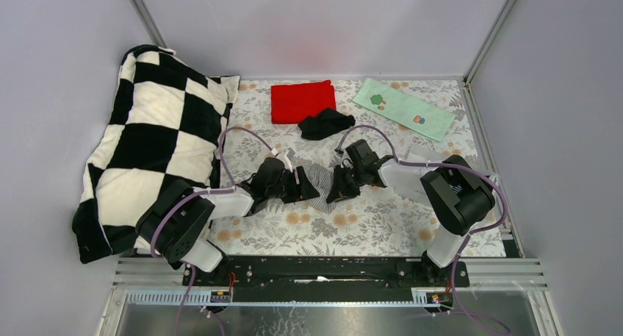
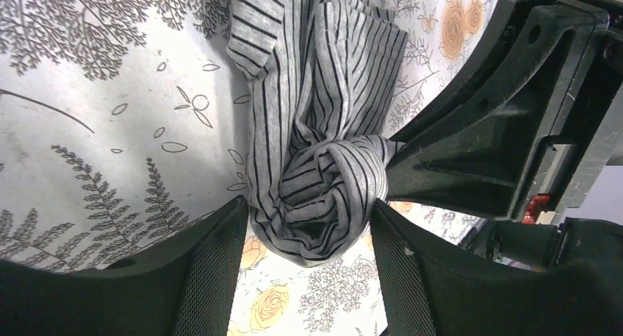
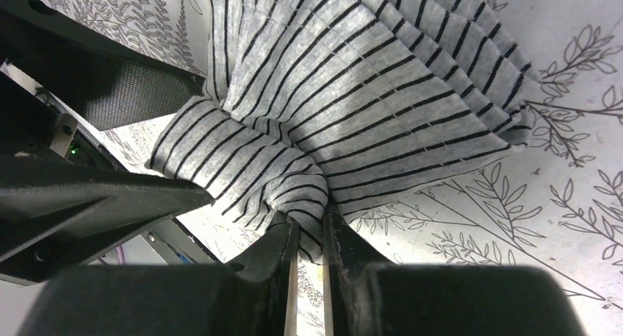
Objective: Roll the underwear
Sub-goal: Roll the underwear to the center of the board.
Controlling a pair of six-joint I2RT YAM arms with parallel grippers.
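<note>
Left arm is stretching low across the floral table cover [image 1: 382, 226] toward mid-table. The left gripper [image 1: 300, 185] is tipping downward, jaws standing wide and straddling the twisted bundle of the grey striped briefs [image 1: 317, 180] without clamping it. Right arm is folding in from the opposite side, right gripper [image 1: 339, 191] angling down to meet it. Its fingers [image 3: 275, 248] are sitting almost together, nipping a fold at the bundle's edge. The rest of the briefs is fanning out flat beyond both grippers. Black briefs [image 1: 325, 123] are lying well apart, farther back, against the red cloth [image 1: 303, 101].
</note>
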